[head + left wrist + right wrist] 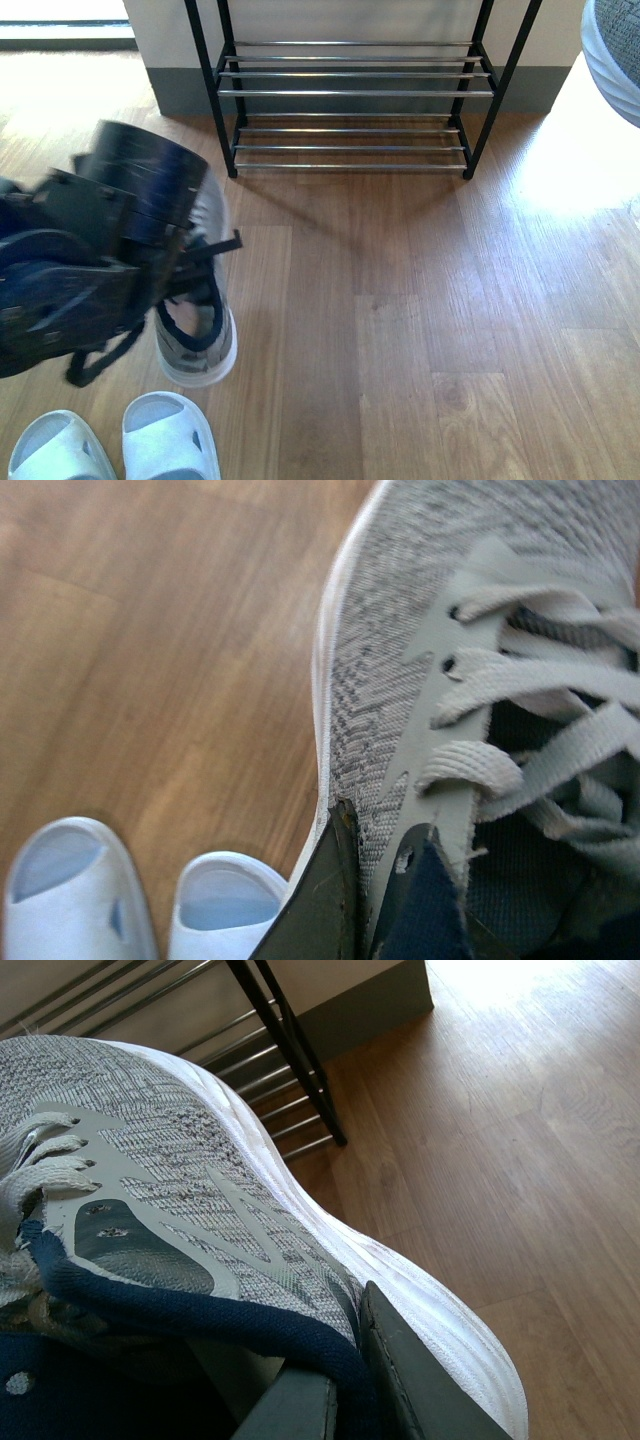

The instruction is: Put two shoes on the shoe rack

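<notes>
A floor (450, 300) of warm brown wood-grain planks fills the room, running back to a pale wall (350, 18) edged at its foot with a grey skirting board (180, 92). At the far left a dark window or door frame (60, 35) lets in white daylight. Strong sunlight washes out a patch of floor (570, 160) at the right.

My left arm (80, 250) hangs low at the left, blurred in the front view. My left gripper (372, 895) is clamped on the side wall of a grey sneaker (400, 680), one finger (322, 905) outside it. My right gripper (335, 1385) pinches the collar of the second sneaker (180, 1150) the same way.
</notes>
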You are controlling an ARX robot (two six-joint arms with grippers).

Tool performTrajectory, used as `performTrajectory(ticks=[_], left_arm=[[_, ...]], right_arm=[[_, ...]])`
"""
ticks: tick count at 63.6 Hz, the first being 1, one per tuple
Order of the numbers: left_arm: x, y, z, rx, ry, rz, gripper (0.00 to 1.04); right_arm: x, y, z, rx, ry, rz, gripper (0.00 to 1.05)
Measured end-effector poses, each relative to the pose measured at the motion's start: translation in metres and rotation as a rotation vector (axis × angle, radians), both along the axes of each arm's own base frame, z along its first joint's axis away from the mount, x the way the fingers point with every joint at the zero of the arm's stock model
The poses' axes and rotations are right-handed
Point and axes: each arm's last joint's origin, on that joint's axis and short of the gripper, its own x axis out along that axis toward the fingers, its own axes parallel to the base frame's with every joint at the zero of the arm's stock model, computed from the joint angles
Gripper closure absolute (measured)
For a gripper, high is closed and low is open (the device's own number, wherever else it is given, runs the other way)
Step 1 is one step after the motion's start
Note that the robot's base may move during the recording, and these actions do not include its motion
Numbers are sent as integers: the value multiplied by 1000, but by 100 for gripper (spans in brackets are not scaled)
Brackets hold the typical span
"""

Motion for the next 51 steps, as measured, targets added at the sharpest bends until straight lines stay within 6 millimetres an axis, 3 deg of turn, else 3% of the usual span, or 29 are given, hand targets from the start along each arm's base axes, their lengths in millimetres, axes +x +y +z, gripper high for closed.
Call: performTrajectory(ticks=[8, 15, 25, 35, 51], left_arm=[[-60, 34, 70, 69, -106, 34, 103], [-94, 42, 101, 96, -140, 28, 103], [-151, 58, 162, 99, -275, 18, 103], [-182, 70, 179, 138, -325, 52, 103], [-185, 70, 181, 128, -339, 46, 103]], right_arm=[[0, 0, 0, 0, 0, 0, 100], [0, 0, 0, 0, 0, 0, 100], [0, 0, 0, 0, 0, 0, 100], [0, 0, 0, 0, 0, -1, 100], [0, 0, 0, 0, 0, 0, 100]])
